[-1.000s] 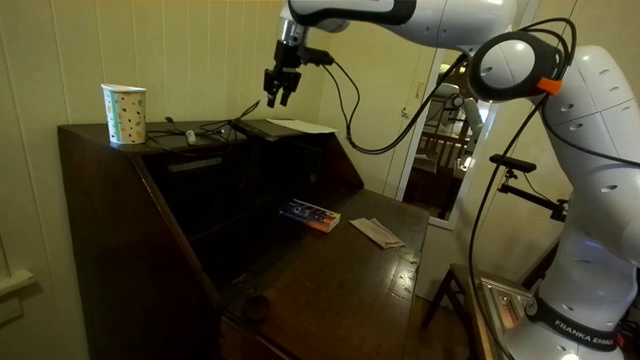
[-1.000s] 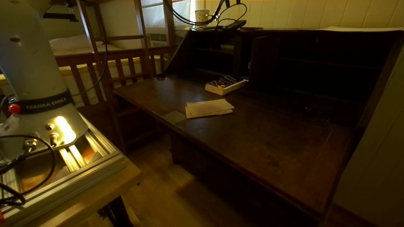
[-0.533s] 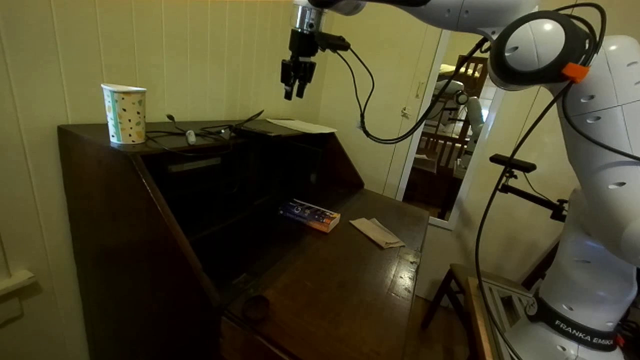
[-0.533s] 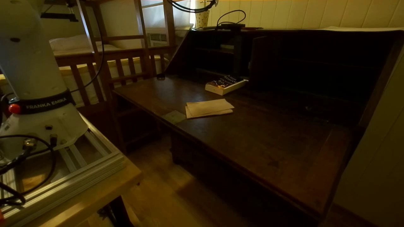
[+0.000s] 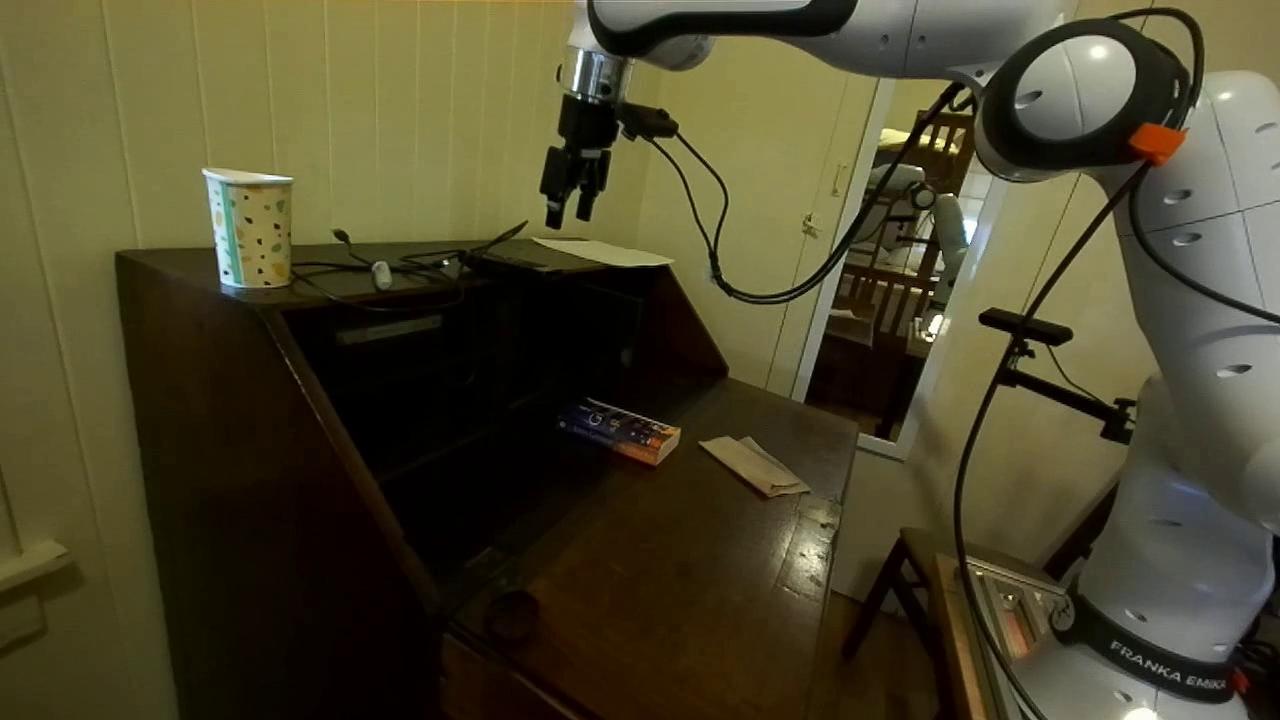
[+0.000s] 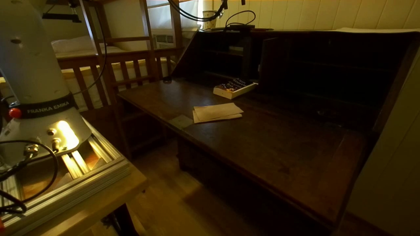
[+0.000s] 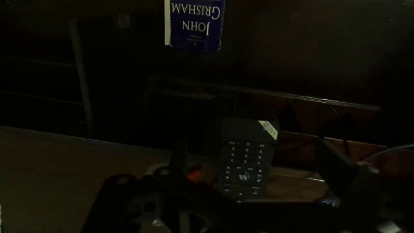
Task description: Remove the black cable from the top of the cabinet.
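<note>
Cable point(image 5: 462, 257), black and tangled, lies on top of the cabinet point(image 5: 640, 570), near the paper cup point(image 5: 252, 230). Gripper point(image 5: 569, 217), fingers point(image 7: 336, 161) spread, hangs above, apart from it; arm point(image 5: 900, 40), bent at the elbow point(image 5: 1075, 95), reaches in high, wrist point(image 5: 597, 75) turned downward.

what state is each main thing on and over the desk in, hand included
slant-front writing desk, open, front folded down
black cable, loosely tangled on top of the desk
hand, open, above the desk, holding nothing
paper cup, upright
John Grisham book, closed, lying flat
Vizio remote, buttons up
brown paper, apparently folded
</note>
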Robot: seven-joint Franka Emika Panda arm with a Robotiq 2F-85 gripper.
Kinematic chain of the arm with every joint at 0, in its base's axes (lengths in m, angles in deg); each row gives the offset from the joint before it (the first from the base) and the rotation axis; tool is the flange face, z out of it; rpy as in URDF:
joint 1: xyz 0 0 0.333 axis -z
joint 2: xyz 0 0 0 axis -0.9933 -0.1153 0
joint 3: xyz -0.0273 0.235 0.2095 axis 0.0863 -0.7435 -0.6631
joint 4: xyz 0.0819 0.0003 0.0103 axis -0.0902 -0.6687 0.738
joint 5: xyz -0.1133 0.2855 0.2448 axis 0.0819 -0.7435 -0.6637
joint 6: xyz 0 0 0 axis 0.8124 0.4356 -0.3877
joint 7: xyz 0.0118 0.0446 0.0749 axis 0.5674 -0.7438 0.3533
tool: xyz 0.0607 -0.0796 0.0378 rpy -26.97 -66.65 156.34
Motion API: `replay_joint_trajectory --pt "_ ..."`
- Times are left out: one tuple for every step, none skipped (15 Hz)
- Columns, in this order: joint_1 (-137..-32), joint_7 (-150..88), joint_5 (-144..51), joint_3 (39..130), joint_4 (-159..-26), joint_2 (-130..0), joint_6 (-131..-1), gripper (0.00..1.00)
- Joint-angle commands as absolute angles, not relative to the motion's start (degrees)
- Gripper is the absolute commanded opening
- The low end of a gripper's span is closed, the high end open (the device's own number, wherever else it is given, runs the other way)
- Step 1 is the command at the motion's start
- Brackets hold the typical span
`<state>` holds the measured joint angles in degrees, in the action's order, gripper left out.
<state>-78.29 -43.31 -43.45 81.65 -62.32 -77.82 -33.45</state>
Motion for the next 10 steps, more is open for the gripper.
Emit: replay_joint_trajectory --pt "-77.4 -48.3 -43.4 81.1 -66.6 -77.4 -41.2 1.0" --pt "-77.2 -49.3 -43.8 81.0 -66.6 -78.3 -43.3 1.0" --pt "-77.1 -49.9 -43.8 81.1 -66.6 -79.1 -45.4 1.0" --pt "-76.7 -50.9 -44.5 80.8 -66.6 -79.8 -47.2 1.0" --pt "-76.5 -51.3 -45.1 80.7 -65.9 -80.8 -48.2 1.0" --pt "-76.2 -52.1 -45.8 80.4 -65.7 -81.5 -49.3 1.0" --pt "-76.1 -52.7 -46.4 80.1 -65.4 -82.2 -50.4 1.0" --pt "-75.9 -52.9 -47.4 79.7 -65.0 -82.9 -51.2 1.0" --pt "-75.6 -53.6 -48.5 79.1 -64.8 -83.4 -52.1 1.0" --pt "-75.6 -53.5 -49.3 78.8 -64.5 -83.9 -52.4 1.0"
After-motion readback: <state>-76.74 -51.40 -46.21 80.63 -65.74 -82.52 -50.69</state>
